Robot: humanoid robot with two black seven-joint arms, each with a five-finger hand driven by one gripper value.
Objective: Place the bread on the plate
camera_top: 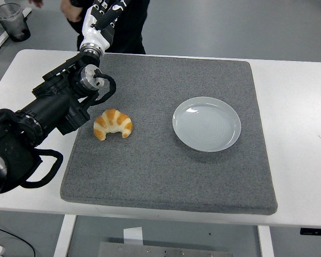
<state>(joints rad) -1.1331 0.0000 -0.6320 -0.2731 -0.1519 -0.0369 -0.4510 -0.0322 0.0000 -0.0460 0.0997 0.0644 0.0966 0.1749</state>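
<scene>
Your left hand [102, 19] is raised past the far edge of the tabletop [299, 118], gripping nothing; whether it's open, you cannot tell. The bread [113, 124] lies on the grey mat [166, 176], well left of the plate [206, 124], free to grasp.

grey mat [166, 176] on white table [299, 134] | waste bin far left | person [125, 27] behind table

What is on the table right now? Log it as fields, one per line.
bread: croissant, lying on the grey mat, left of the plate, apart from it
plate: white, empty, on the mat's right half
left hand: raised beyond the table's far edge, holding nothing I can see; finger pose unclear
right arm: out of view
person: dark clothing at the top
waste bin: on the floor, top left
</scene>
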